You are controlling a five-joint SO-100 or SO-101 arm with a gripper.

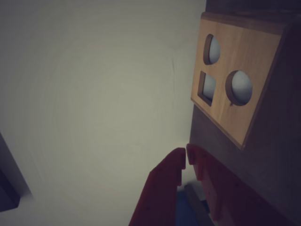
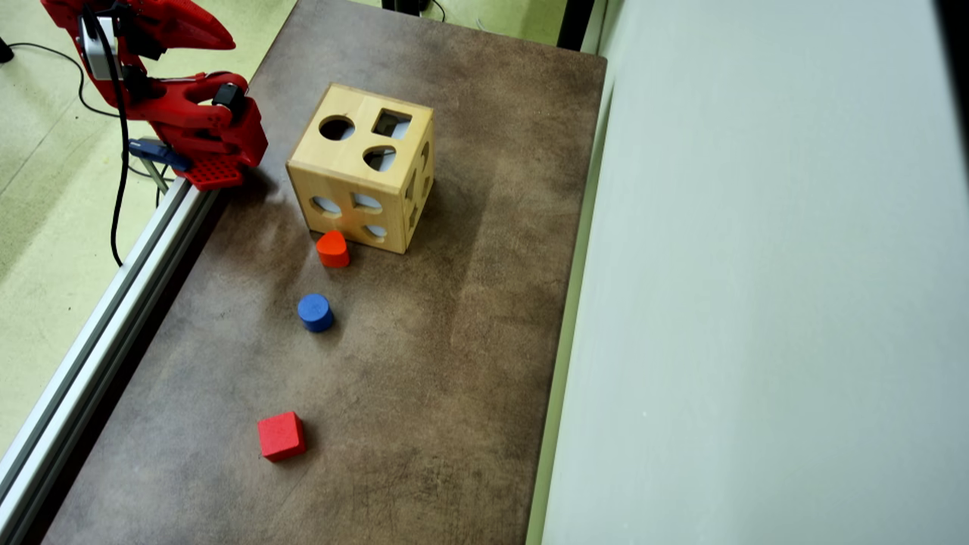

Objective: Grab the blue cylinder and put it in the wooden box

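The blue cylinder stands on end on the brown table in the overhead view, in front of the wooden box. It does not show in the wrist view. The box, a light-wood cube with cut-out holes, appears at the upper right of the wrist view. My red gripper is folded back over the table's far left corner, well away from the cylinder. In the wrist view my gripper is shut, tips together and nothing between them.
An orange-red rounded block lies against the box's front face. A red cube sits nearer the front. An aluminium rail runs along the table's left edge, and a pale wall borders the right.
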